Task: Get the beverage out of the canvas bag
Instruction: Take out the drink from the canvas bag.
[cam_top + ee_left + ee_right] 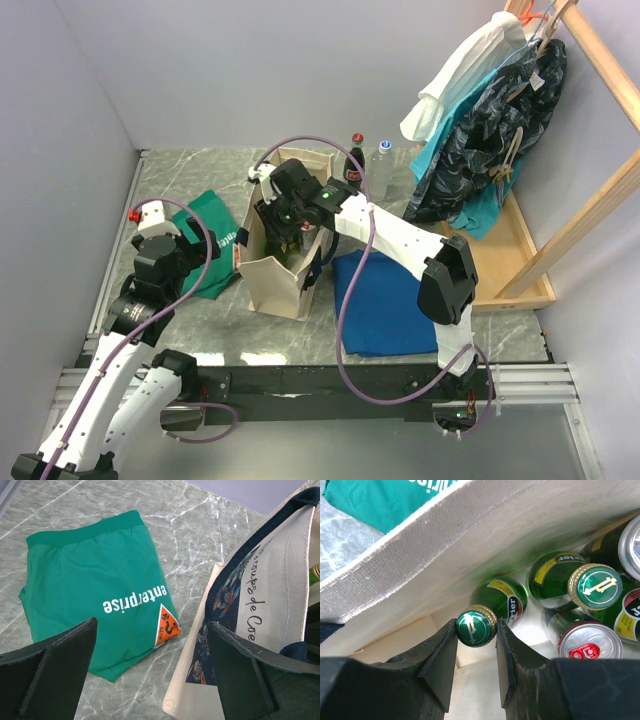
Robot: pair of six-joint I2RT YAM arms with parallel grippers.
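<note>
Top view, worktop point(200, 170): grey marbled, with all the loose things on it.
Top view, canvas bag point(270, 285): stands upright near the middle with its mouth open. It sits between the green cloth point(212, 255) on its left and the blue cloth point(385, 300) on its right.
Top view, right arm point(400, 235): bends over the blue cloth, and its end dips into the mouth of the bag.
Top view, left arm point(150, 290): stops over the green cloth, beside the bag and outside it.
Top view, behind the bag: a dark cola bottle point(354, 160) and a clear bottle point(381, 165) stand upright side by side.
Top view, far right: clothes point(490, 110) hang on a wooden rack point(590, 60).
Left wrist view, left claw point(152, 625): fingers wide apart and holding nothing.
Left wrist view, below the claw: the green cloth, with white lettering, lies flat under the left finger. The bag's printed wall and navy edging are at the right finger.
Right wrist view, right claw point(476, 630): clamped together on the cap of a green bottle point(502, 597), one finger against each side.
Right wrist view, green bottle: inside the bag, close to its cream wall, leaning a little.
Right wrist view, neighbours: a second green bottle point(595, 585) and a can point(585, 647) with a silver top stand just beside it in the bag. More containers are partly cut off at the right edge.
</note>
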